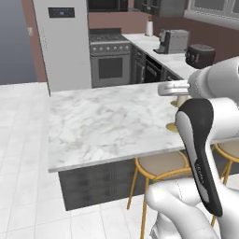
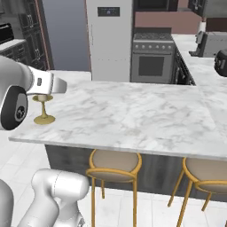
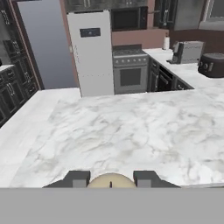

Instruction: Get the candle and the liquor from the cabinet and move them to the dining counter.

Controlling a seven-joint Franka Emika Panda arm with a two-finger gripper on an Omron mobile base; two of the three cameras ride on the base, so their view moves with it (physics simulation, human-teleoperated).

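The candle [image 3: 110, 182] shows its cream top between my two fingertips. My gripper [image 3: 110, 178] is shut on it from above. Its gold stem [image 2: 43, 107] and round base hang in the air from my gripper. In the left base view the gold base [image 1: 172, 126] hangs at the right of the picture, under my hand [image 1: 173, 88]. My gripper [image 2: 42, 96] reaches in from the left. The liquor is out of view. A tall dark cabinet [image 3: 11, 65] stands at the far left.
Gold-framed stools [image 2: 114, 165] are tucked under the counter's near edge. Beyond the counter stand a white fridge [image 3: 92, 52] and a steel oven [image 3: 130, 74]. A coffee machine and a dark cooker [image 3: 211, 64] sit on the worktop at the right.
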